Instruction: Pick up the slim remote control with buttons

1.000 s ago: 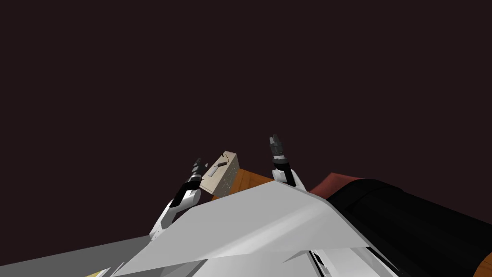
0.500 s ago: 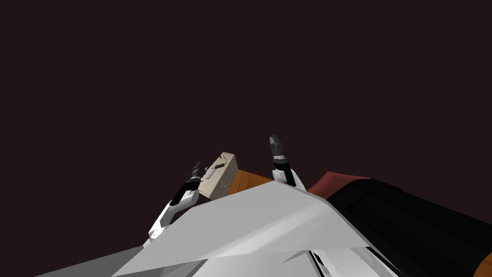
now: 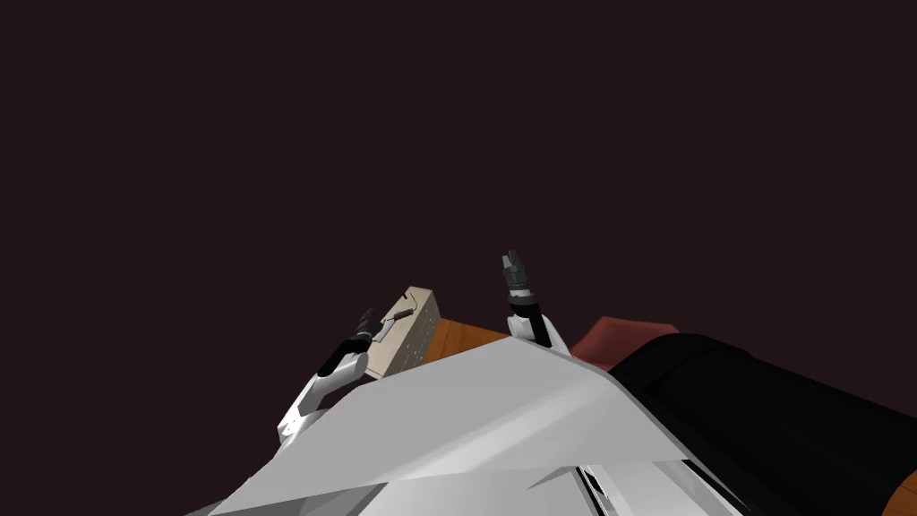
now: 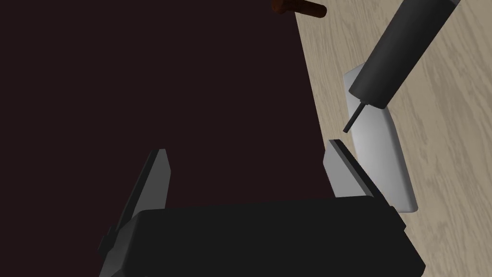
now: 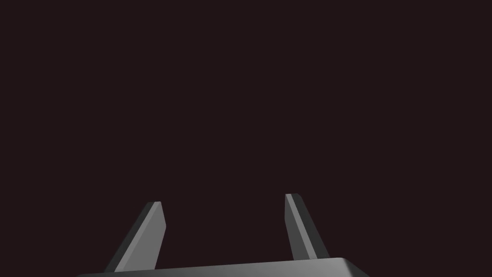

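Remote (image 4: 379,158) on pale wooden table (image 4: 456,168), dark backdrop (image 3: 448,134)

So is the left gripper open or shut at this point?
Open. The left gripper, thin light grey blade fingers on a dark box, has them spread wide with nothing between.
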### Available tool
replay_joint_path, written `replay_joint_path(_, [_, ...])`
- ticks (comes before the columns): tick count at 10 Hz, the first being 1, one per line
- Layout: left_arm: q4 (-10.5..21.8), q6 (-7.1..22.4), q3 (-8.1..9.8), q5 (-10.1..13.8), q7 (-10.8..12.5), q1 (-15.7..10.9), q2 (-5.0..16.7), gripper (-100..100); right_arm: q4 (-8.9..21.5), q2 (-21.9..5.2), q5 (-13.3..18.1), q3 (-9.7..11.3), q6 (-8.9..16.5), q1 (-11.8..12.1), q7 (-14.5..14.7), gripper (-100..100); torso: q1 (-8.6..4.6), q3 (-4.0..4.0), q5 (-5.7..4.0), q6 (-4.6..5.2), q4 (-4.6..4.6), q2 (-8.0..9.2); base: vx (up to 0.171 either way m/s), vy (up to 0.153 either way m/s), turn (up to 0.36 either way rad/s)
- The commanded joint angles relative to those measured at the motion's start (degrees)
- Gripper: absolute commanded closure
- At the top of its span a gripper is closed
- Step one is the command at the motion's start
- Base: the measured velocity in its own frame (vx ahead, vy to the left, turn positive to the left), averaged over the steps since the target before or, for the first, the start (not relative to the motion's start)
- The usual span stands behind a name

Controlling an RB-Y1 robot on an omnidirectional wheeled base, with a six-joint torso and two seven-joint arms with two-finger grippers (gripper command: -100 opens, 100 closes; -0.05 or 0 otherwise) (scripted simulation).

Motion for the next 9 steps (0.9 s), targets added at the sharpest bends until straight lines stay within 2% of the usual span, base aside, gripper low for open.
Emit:
replay_joint_path(1, [2.86, 0.37, -0.28, 1.02, 0.86, -0.55, 1.03, -100, 0.0, 0.0, 0.0, 0.0, 0.0, 0.0, 0.0, 0, 0.0, 0.0, 0.0, 0.0, 0.0, 0.0, 0.021, -0.003, -0.069])
replay_joint_path(2, [3.54, 0.37, -0.28, 1.02, 0.86, -0.55, 1.03, -100, 0.0, 0.0, 0.0, 0.0, 0.0, 0.0, 0.0, 0, 0.08, 0.02, 0.02, -0.02, 0.0, 0.04, 0.0, 0.001, 0.017])
replay_joint_path(3, [5.5, 2.67, -0.02, 2.22, 2.07, -1.83, 1.91, -100, 0.0, 0.0, 0.0, -0.01, 0.0, 0.0, 0.0, 0, 0.11, 0.06, 0.02, -0.04, 0.02, 0.11, 0.029, -0.006, -0.093])
replay_joint_path(5, [7.23, 2.67, -0.02, 2.22, 2.07, -1.83, 1.91, -100, 0.0, 0.0, 0.0, 0.0, 0.0, 0.0, 0.0, 0, 0.09, 0.02, 0.02, -0.02, 0.01, 0.05, 0.013, -0.003, -0.044])
replay_joint_path(6, [9.69, 4.98, 0.25, 3.42, 3.22, -3.14, 2.76, -100, 0.0, 0.0, 0.0, -0.01, 0.0, 0.0, 0.0, 0, 0.1, 0.05, 0.02, -0.03, 0.02, 0.1, 0.029, -0.006, -0.094])
replay_joint_path(7, [10.97, 4.98, 0.25, 3.42, 3.22, -3.14, 2.76, -100, 0.0, 0.0, 0.0, 0.0, 0.0, 0.0, 0.0, 0, 0.08, 0.02, 0.02, 0.0, 0.01, 0.04, 0.028, -0.005, -0.073])
replay_joint_path(8, [13.17, 7.29, 0.51, 4.63, 4.29, -4.46, 3.57, -100, 0.0, 0.0, 0.0, -0.01, 0.0, 0.0, 0.0, 0, 0.09, 0.02, 0.02, -0.03, 0.0, 0.04, 0.063, -0.006, -0.087])
replay_joint_path(9, [14.72, 7.29, 0.51, 4.63, 4.29, -4.46, 3.57, -100, 0.0, 0.0, 0.0, 0.0, 0.0, 0.01, 0.0, 0, 0.09, -0.04, 0.02, -0.01, -0.01, -0.07, 0.047, -0.004, -0.063])
